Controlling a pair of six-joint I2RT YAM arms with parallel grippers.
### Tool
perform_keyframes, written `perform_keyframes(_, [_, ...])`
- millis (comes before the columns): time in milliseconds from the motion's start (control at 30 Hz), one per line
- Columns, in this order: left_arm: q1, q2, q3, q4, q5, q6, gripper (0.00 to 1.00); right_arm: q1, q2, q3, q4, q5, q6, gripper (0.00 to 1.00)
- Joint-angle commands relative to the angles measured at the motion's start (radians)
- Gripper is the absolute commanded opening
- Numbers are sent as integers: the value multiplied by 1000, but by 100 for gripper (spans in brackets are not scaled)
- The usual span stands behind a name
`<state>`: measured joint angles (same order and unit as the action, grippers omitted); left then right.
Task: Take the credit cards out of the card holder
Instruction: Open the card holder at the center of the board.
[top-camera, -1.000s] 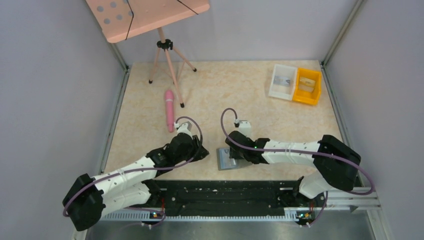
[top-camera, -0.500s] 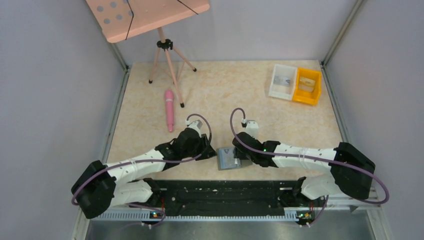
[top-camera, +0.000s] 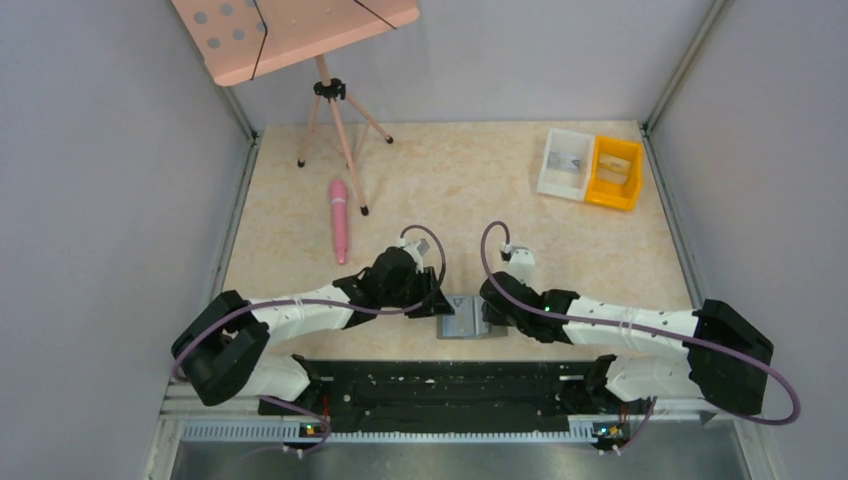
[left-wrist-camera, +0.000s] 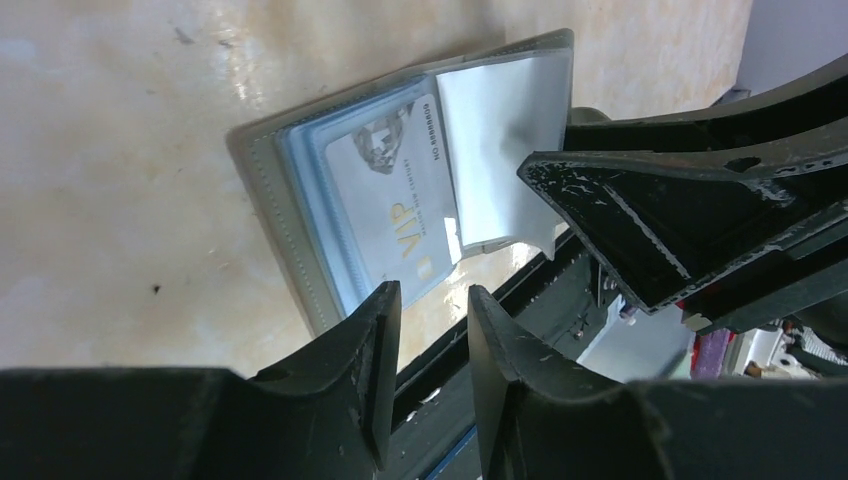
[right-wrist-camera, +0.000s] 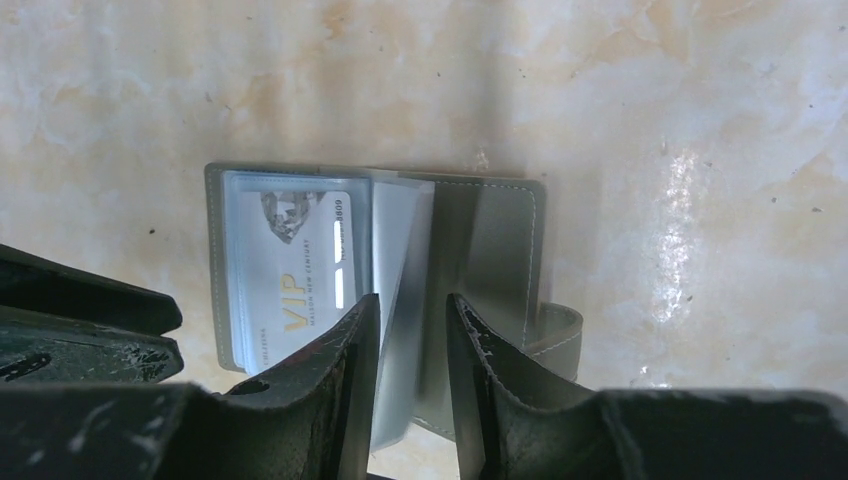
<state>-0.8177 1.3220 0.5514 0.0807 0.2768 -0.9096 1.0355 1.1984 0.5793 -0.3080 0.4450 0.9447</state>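
— At six o'clock on the table (top-camera: 450, 180), hard by the near edge: the card holder (top-camera: 466, 322), spread open like a book. Flanked at nine o'clock by the left gripper (left-wrist-camera: 432, 300) and at three by the right gripper (right-wrist-camera: 410, 310).

— Gripping anything?

— Left gripper: jaws narrowly apart, holding nothing, tips just beside the near corner of the VIP card (left-wrist-camera: 395, 200). Right gripper: jaws also apart, straddling the clear sleeve leaf (right-wrist-camera: 400, 250) at the fold, not visibly pinching it.

— Step in hand?

— Seemingly turning the clear sleeve leaf over to the right with the right gripper. VIP card not yet out, tucked in the nine o'clock panel.

— Next?

— Probably: pin the holder with one gripper, nip the card's edge with the other, slide it out. Cannot tell which way the pocket opens.
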Motion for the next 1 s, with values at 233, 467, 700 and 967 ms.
perform_keyframes(233, [-11,92,63,93,73,52,36,-10,-70,-52,-58,54,64,41])
perform_keyframes(467, [-16,117,48,103,64,50,36,-17,-73,-60,-95,89,80,38])
perform_keyframes(700, [-15,119,39,91,58,59,36,-18,-85,-77,-101,93,80,31])
perform_keyframes(967, [-27,78,66,88,75,43,36,-19,-96,-15,-124,80,57,10])
